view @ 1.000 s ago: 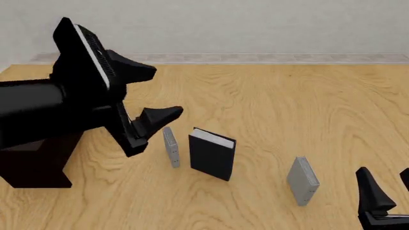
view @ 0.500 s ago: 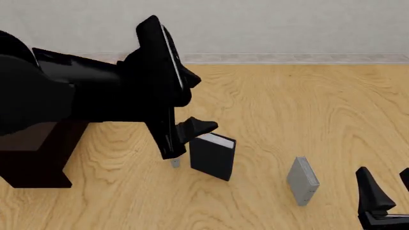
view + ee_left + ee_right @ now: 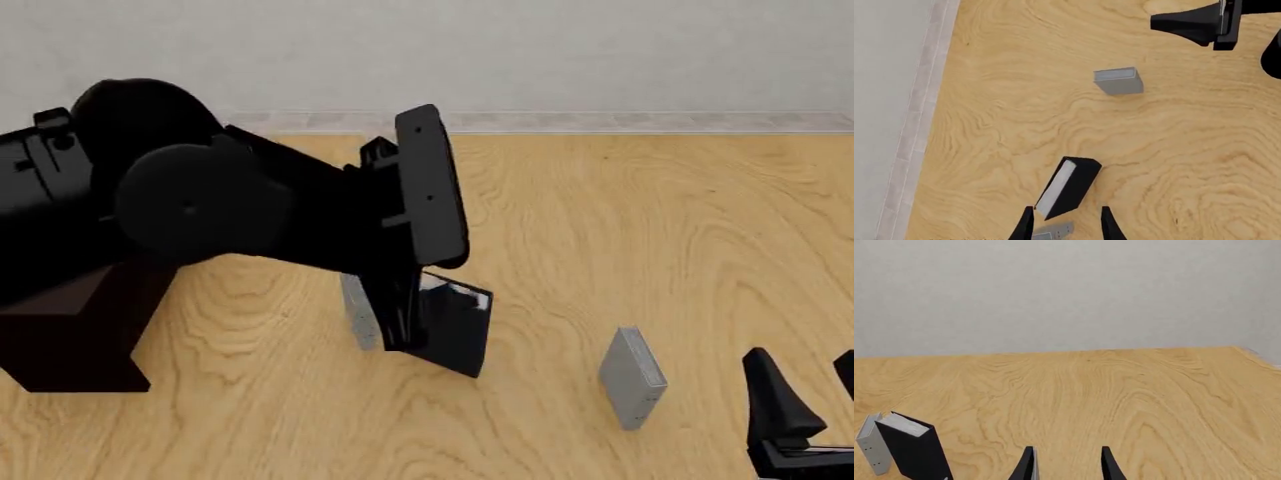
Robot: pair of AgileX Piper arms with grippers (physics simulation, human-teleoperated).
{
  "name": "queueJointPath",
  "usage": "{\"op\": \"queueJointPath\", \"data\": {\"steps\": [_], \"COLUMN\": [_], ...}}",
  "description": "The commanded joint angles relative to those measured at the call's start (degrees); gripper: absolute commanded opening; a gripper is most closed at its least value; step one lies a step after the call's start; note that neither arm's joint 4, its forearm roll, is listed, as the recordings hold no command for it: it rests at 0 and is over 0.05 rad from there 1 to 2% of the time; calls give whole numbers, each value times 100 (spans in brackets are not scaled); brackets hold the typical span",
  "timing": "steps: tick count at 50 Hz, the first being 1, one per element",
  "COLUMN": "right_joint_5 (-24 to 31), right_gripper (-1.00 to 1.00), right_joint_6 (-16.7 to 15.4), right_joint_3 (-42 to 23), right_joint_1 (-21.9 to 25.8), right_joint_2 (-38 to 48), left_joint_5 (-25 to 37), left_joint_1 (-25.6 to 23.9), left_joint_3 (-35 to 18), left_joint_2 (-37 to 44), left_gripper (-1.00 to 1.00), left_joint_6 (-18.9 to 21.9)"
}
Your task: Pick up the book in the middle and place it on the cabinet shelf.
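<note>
**Three books on the table, the black one under the left arm**

Three books are seen standing upright on a wooden table point(image 3: 641, 230), which fills most of every view and is bounded at the far side by a pale wall point(image 3: 1067, 290). At the left edge of the front view the cabinet shelf point(image 3: 67, 330) is shown as a low dark block, partly covered by the left arm point(image 3: 174, 210), whose bulk is stretched across it toward the middle of the table.

The book point(image 3: 454, 330), thick and black with white page edges, is found in the middle of the row, upright on the table and well apart from the cabinet shelf. In the left wrist view it point(image 3: 1067, 187) is seen just ahead of the left gripper point(image 3: 1066, 225), whose fingers are spread apart with nothing between them except a thin grey book point(image 3: 1053, 232) farther off on the table. That grey book point(image 3: 356, 312) stands just beside the black one, on its left in the front view.

A second grey book point(image 3: 631, 378) is set apart to the right. The right gripper point(image 3: 1066, 465) is held low near the front edge, its fingers parted and empty; both fingers show in the front view's corner.
</note>
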Motion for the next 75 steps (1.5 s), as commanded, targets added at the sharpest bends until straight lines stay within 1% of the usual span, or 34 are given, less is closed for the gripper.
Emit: {"op": "queueJointPath", "data": {"steps": [1,6,9,15,19,23,24,28,36,40,45,47,58,60,65,69,75], "right_joint_5": [-7,-4,-5,-5,-4,-9,-8,-8,-18,-17,-9,-16,-18,-19,-20,-21,-24], "right_gripper": [100,100,100,100,100,100,100,100,100,100,100,100,100,100,100,100,100], "right_joint_6": [0,1,3,9,8,17,19,24,24,25,2,20,24,26,26,30,37], "right_joint_3": [0,0,0,0,0,0,0,0,0,0,0,0,0,0,0,0,0], "right_joint_1": [-1,-4,-6,-10,-11,-15,-13,-13,-8,-6,-6,-11,-6,-6,-5,-7,-4], "right_joint_2": [10,6,7,9,8,18,15,17,34,32,16,32,34,36,37,41,46], "left_joint_5": [139,153,211,147,22,24,-96,-83,-81,-83,-238,-290,-379,-402,-545,-624,-689], "left_joint_1": [32,111,101,262,669,653,748,768,833,796,805,745,733,671,713,659,668], "left_joint_3": [65,82,3,46,-19,-18,103,21,-46,-104,-1,19,-6,48,112,121,235], "left_joint_2": [279,364,424,531,753,789,822,861,1003,1073,1202,1255,1412,1409,1495,1529,1544], "left_gripper": [100,100,100,100,100,100,100,100,100,100,100,100,100,100,100,100,100], "left_joint_6": [219,342,254,487,775,747,937,944,1187,1155,1280,1205,1189,1123,1150,1019,1066]}}
